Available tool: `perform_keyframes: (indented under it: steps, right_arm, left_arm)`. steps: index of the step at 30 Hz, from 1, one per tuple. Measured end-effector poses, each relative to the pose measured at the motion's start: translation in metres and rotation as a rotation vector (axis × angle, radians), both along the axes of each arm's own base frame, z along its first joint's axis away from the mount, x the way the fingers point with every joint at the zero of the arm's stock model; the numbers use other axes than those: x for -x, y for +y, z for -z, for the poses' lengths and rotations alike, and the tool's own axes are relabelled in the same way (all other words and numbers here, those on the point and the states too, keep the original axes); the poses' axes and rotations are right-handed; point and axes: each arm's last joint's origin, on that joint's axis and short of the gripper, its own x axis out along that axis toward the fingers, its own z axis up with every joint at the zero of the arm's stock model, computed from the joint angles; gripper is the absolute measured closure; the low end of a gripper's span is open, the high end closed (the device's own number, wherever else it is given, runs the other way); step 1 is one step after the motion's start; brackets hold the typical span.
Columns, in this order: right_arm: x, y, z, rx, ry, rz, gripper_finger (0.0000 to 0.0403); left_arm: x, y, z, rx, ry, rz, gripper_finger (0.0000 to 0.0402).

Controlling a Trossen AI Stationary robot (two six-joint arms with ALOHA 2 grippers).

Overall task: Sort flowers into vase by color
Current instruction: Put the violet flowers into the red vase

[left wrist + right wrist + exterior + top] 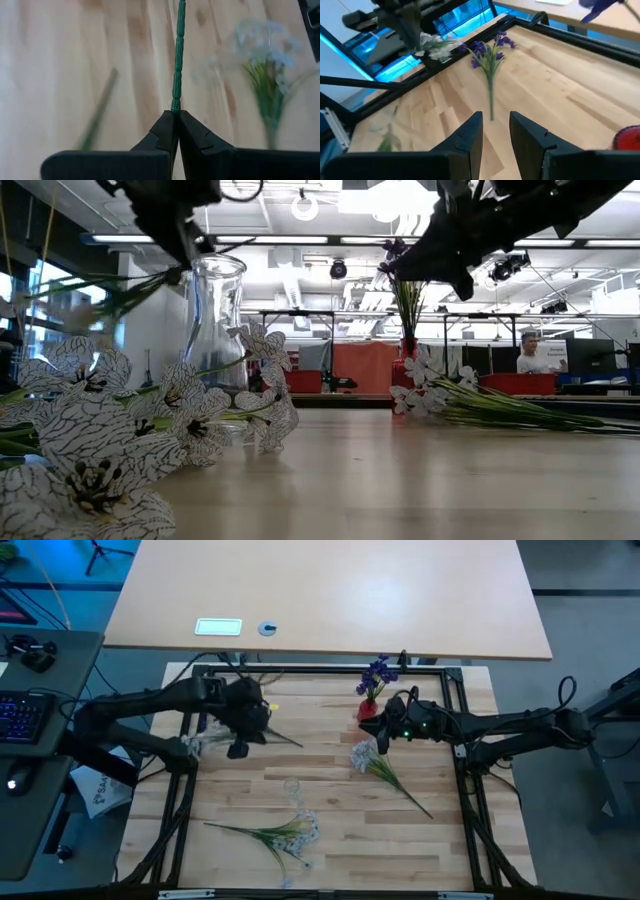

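Note:
My left gripper [240,743] [175,114] is over the table's left half, shut on a thin green stem. Pale blossoms [197,740] [435,45] show right beside it. My right gripper [383,733] [495,119] hangs open and empty next to the red vase [368,709] [408,367], which stands near the far edge with purple flowers [377,674] in it. A purple sprig [489,52] lies flat on the table between the two grippers. The clear glass vase [292,788] [215,320] stands upright mid-table. Two pale sprigs [375,766] [280,834] lie flat on the table. My left gripper pinches the green stem [176,95] between its two shut fingers. The stem runs straight on past the fingertips, crosswise to the fingers, and stands clear above the wood. How far along the stem the hold is, I cannot tell.
A black frame [320,670] borders the wooden table. Beyond the far edge lies a second table top [330,600] bearing a small card and a round thing. A keyboard [20,715] sits off the left side. A person [530,352] shows far back in the room.

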Motion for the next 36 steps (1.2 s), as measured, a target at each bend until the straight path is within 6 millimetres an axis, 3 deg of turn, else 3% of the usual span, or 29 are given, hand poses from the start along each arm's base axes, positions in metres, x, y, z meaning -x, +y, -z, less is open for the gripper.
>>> perform_keyframes:
  steps: [6, 13, 20, 24, 29, 32, 36]
  right_arm:
    - [0.001, -0.007, 0.000, 0.034, 0.012, 0.017, 0.0313]
    - [0.003, -0.011, 0.003, 0.029, 0.039, 0.031, 0.0313]
    - [0.004, -0.011, 0.005, 0.025, 0.065, 0.030, 0.0313]
    - [0.004, -0.011, 0.004, 0.024, 0.060, 0.024, 0.0313]
    - [0.003, -0.011, -0.002, 0.032, 0.004, 0.022, 0.0313]
    - [0.003, -0.011, -0.007, 0.037, -0.042, 0.023, 0.0313]
    - [0.000, -0.008, -0.021, 0.053, -0.069, 0.006, 0.0309]
  left_arm:
    - [-0.008, -0.019, 0.030, 0.083, 0.114, -0.039, 0.0401]
    - [-0.022, -0.031, 0.087, 0.082, 0.204, -0.098, 0.0397]
    - [-0.040, -0.031, 0.121, 0.020, 0.206, -0.040, 0.0349]
    - [-0.035, -0.029, 0.124, -0.035, 0.305, 0.001, 0.0297]
    - [-0.039, -0.020, 0.102, -0.247, 0.274, 0.042, 0.0236]
    - [-0.042, -0.006, 0.097, -0.319, 0.218, 0.046, 0.0212]
    - [-0.043, 0.024, 0.106, -0.385, 0.255, 0.043, 0.0200]
